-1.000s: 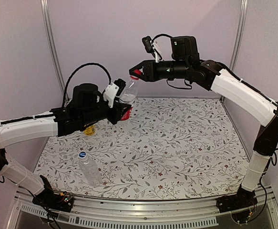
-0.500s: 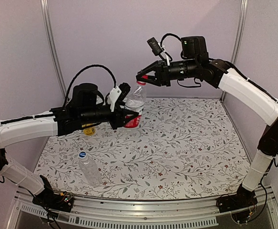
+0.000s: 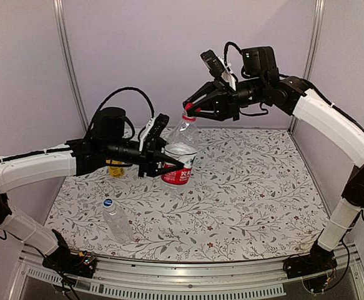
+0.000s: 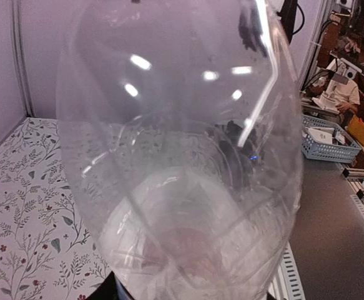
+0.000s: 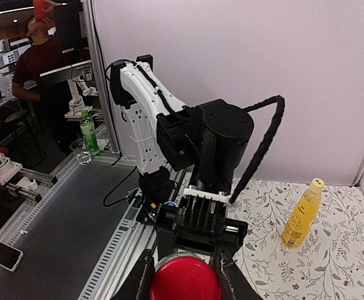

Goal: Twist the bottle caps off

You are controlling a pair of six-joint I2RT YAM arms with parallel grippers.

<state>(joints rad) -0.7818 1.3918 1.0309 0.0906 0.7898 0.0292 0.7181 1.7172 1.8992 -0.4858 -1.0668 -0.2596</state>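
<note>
The clear bottle with a red label is upright over the mat's back middle. My left gripper is shut on its lower body. In the left wrist view the bottle fills the frame and hides the fingers. My right gripper comes from the right and is shut on the red cap at the bottle's neck. In the right wrist view the red cap sits between the fingers of the right gripper. I cannot tell whether the cap is off the neck.
A bottle of yellow-orange liquid with a yellow cap stands at the back left, mostly behind my left arm. A clear unlabelled bottle with a blue cap stands at the front left. Purple walls close the back and sides.
My left gripper has carried the red-label bottle right and toward the front and turned it upright. My right gripper has followed it right and toward the front, staying at the red cap.
</note>
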